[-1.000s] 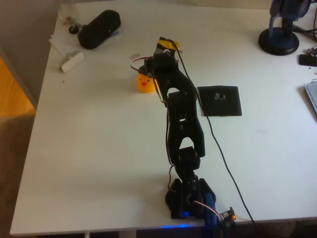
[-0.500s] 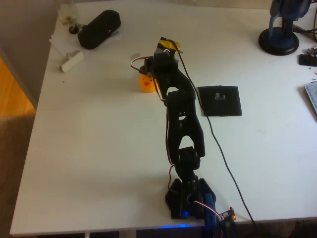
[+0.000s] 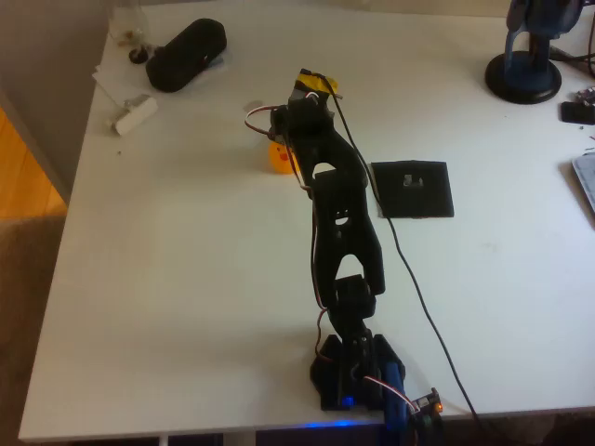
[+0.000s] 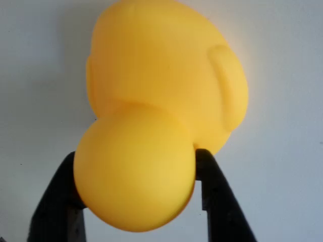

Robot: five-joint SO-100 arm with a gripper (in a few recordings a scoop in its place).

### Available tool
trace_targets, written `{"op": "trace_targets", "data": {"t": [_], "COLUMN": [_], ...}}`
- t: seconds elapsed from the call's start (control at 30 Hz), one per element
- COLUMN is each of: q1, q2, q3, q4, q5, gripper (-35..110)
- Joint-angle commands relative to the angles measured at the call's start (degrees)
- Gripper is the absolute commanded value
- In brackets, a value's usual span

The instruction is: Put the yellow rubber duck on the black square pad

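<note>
The yellow rubber duck (image 3: 277, 158) sits left of centre on the white table, partly hidden under my black arm in the overhead view. In the wrist view the duck (image 4: 161, 91) looms large, its round head wedged between my two black fingers (image 4: 209, 196). My gripper (image 4: 139, 159) is shut on the duck's head, both fingers touching its sides. From overhead the gripper (image 3: 286, 141) points down at the duck. The black square pad (image 3: 414, 189) lies flat to the right of the arm, a short way from the duck, with nothing on it.
A bulky black case (image 3: 186, 54) and a white block (image 3: 135, 114) on papers lie at the back left. A blue stand (image 3: 525, 74) is at the back right. A black cable (image 3: 409, 269) runs along the arm past the pad's left edge.
The duck has slid slightly right and further under the arm, so less of it shows from overhead. The arm has hardly moved.
</note>
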Motion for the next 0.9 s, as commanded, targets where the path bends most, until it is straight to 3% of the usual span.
{"op": "trace_targets", "data": {"t": [0.0,0.37,0.6,0.87], "q1": [-0.7,-0.8,-0.8,-0.7], "q2": [1.5,2.0,11.5,20.8], "q3": [-3.3,-3.3,-2.5,-2.6], "q4": [0.6,0.7,1.2,13.5], "q5": [-0.7,-0.7,-0.7,-1.1], "gripper": [17,17,17,17]}}
